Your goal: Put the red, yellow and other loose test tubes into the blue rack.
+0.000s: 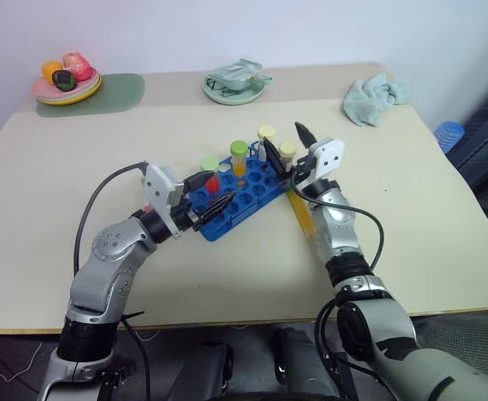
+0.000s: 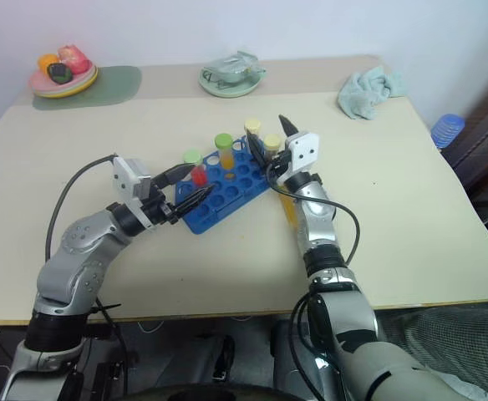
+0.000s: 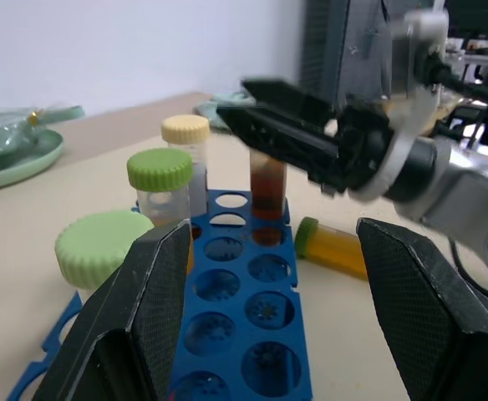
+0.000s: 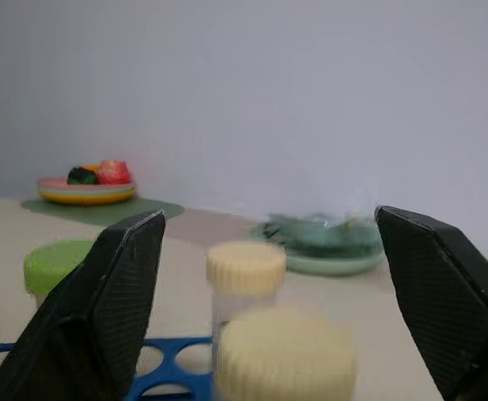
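From the head, the blue rack [image 1: 234, 190] lies aslant mid-worktop [image 1: 411, 209], with capped tubes standing along its far side. The right claw [image 1: 282, 149] sits at the rack's right end with its fingers spread, just above a cream-capped tube [image 1: 287, 151] that looks freshly seated. A loose yellow tube [image 1: 301, 214] lies flat on the worktop beside the right forearm, just right of the rack. The left claw [image 1: 212, 194] rests spread over the rack's near-left end, gripping nothing, near a green-capped red tube [image 1: 213, 181].

The left wrist view looks along the empty holes between its parted fingers [image 3: 144, 317], with the yellow tube [image 3: 336, 251] lying just beyond the rack.

The right wrist view shows cream caps [image 4: 284, 351] between wide-apart fingers.

To finish this release well, I judge the right claw should lift straight up clear of the caps before swinging toward the lying tube, while the left steadies the rack.
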{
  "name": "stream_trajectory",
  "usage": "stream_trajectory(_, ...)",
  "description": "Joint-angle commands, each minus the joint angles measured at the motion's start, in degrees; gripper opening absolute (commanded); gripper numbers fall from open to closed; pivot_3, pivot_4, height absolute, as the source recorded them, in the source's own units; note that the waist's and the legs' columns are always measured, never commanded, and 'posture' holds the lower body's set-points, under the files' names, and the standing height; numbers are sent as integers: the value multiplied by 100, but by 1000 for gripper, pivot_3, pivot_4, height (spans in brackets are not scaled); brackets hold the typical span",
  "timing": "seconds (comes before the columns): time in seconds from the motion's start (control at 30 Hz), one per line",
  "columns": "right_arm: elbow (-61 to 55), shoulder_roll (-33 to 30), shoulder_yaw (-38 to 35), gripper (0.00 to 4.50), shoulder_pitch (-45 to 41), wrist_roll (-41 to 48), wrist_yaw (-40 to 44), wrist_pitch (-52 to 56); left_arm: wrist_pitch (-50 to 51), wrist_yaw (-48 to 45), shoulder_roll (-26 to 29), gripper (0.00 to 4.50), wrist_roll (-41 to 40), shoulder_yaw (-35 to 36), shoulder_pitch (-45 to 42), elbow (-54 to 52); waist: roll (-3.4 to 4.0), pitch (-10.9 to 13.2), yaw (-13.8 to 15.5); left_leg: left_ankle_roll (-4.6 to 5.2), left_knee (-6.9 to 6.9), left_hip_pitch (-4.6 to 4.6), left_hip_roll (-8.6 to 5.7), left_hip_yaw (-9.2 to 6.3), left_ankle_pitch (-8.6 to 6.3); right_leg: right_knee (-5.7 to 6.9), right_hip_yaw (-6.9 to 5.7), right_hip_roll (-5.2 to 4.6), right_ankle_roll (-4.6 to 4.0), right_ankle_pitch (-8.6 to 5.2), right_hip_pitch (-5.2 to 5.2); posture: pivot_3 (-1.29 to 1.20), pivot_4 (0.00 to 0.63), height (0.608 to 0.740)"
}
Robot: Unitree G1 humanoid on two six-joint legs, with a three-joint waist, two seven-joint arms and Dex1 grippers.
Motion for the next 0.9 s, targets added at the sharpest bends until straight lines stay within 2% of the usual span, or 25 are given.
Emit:
stream_trajectory(0.03, -1822, -475, 145, 4188, 290, 118, 62, 1682, 116, -451, 152, 3211, -393, 36, -72, -107, 0, 0, 12, 0, 0, 0, 0, 0, 0, -1, 0, 0, 0, 0, 0, 0, 150, 740)
stream_trajectory(0.17, -3641, -1422, 163, 4188, 667, 665, 331, 4504, 315, -1253, 479, 3211, -831, 86, -148, 61, 0, 0, 17, 1, -1, -1, 0, 0, 0, -1, 1, -1, 0, 0, 1, 0, 150, 740)
stream_trajectory(0.33, -4909, -2599, 308, 4188, 731, 1116, 364, 7986, 414, -2067, 874, 3211, -1051, 64, -399, 401, 1, 0, 15, 2, -3, 1, 2, 2, -1, -4, 3, -2, -1, 0, 2, 0, 150, 740)
stream_trajectory(0.43, -4978, -2585, 133, 4188, 375, 1443, 188, 9405, 362, -2316, 958, 3211, -994, 16, -529, 599, 1, 0, 10, 2, -3, 1, 4, 3, -1, -6, 3, -2, -2, 0, 3, 0, 150, 740)
stream_trajectory(0.53, -4746, -2359, 60, 4188, -116, 1711, 157, 10359, 312, -2496, 989, 3211, -914, -25, -622, 758, 0, 0, 9, 2, -3, 0, 5, 8, -1, -7, 6, -2, -3, 1, 1, 0, 150, 740)
stream_trajectory(0.67, -4224, -2078, 24, 4188, -541, 1803, 63, 10960, 299, -2598, 945, 3211, -865, -68, -682, 847, -3, -1, 30, 5, -4, -2, 6, 8, -3, -12, 5, -2, -3, 2, 2, 0, 150, 740)
stream_trajectory(0.8, -3662, -1955, 56, 4188, -775, 1819, 72, 11207, 303, -2661, 914, 3211, -809, -164, -708, 837, -3, -1, 45, 9, -3, -6, 3, 8, -5, -18, 5, -5, 3, 5, 4, 0, 150, 740)
stream_trajectory(0.9, -3269, -2158, 552, 4188, -816, 1692, 156, 11043, 323, -2627, 889, 3211, -836, -153, -769, 816, -3, -1, 32, 10, -3, -8, 2, 9, -6, -20, 5, -6, 4, 6, 2, 0, 150, 740)
